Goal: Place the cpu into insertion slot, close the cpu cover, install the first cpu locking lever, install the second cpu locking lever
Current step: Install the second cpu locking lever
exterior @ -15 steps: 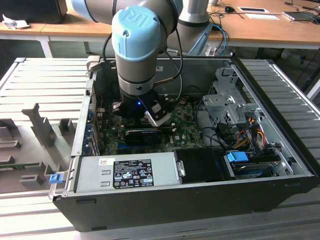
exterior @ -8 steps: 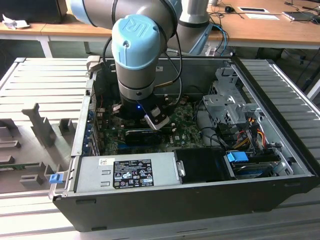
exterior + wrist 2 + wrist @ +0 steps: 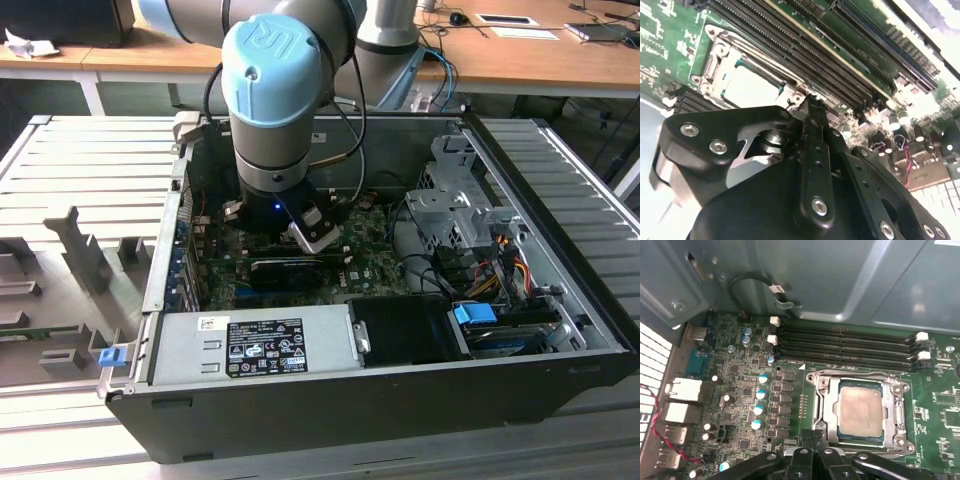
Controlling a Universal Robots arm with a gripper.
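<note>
Your cpu [image 3: 860,412] already sits in the slot [image 3: 822,415] lower right of the first wrist view, cover [image 3: 900,412] down, gripper [image 3: 812,442] pinched together and empty beside it, so you're on levers, needing a careful hook.

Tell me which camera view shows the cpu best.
The first wrist view: the cpu lies in the insertion slot, its whole silver top visible. In the second wrist view the gripper covers part of it. In the exterior view the arm stands over that area.
</note>
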